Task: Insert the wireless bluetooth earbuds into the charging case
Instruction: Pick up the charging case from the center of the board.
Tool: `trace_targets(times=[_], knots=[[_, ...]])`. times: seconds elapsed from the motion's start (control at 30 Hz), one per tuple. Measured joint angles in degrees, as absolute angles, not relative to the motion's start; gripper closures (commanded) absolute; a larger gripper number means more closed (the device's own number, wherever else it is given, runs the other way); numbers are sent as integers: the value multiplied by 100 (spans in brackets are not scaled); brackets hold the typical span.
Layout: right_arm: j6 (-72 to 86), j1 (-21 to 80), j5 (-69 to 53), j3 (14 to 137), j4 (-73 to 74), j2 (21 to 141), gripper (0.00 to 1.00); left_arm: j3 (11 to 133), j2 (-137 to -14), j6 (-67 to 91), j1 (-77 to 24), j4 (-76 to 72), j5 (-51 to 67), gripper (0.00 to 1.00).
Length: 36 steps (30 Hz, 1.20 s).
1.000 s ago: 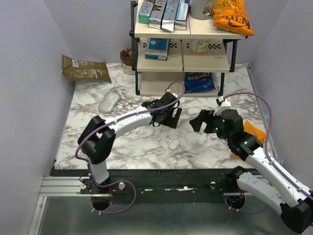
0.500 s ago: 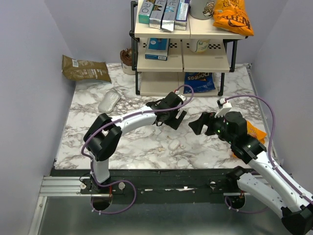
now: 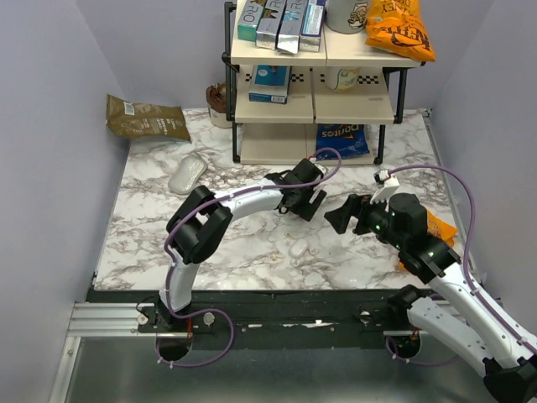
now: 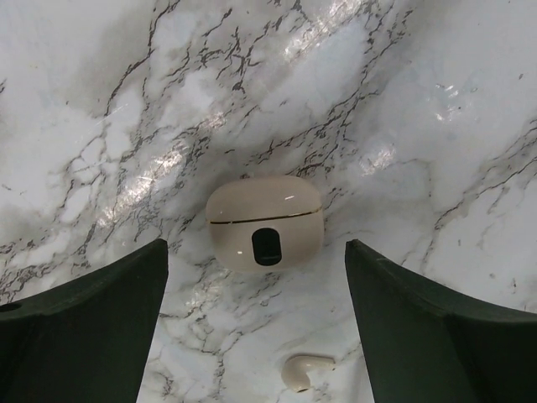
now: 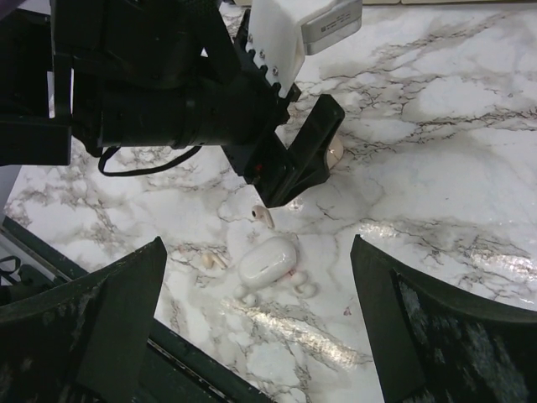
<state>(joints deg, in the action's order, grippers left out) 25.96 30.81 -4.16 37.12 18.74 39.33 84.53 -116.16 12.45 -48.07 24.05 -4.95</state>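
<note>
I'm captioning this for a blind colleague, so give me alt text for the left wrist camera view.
A beige rounded piece with a thin seam and a dark oval on its front lies on a marble tabletop, centred between the dark fingers of the open left claw. A small beige earbud lies loose beside it, toward the bottom edge.

Beige piece (image 5: 334,152) mostly hidden behind left end effector (image 3: 304,204), tiny bits (image 5: 214,260) beside charging case (image 5: 268,259) — perhaps eartips — indistinct.
</note>
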Motion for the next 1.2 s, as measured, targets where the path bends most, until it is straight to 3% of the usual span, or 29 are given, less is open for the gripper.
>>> trace_targets(times=[0.63,1.03,1.2], knots=[[2596,3081,-416,3712,1964,3935,0,8766,-12003,1308,-4799,2383,-285,14],[2598,3081,-414,3712,1990,3865,0,8694,-12003,1328,-4709,2327,-198,26],[2598,3081,-412,3712,1997,3820,0,8676,-12001,1319,-4696,2314,-200,24]])
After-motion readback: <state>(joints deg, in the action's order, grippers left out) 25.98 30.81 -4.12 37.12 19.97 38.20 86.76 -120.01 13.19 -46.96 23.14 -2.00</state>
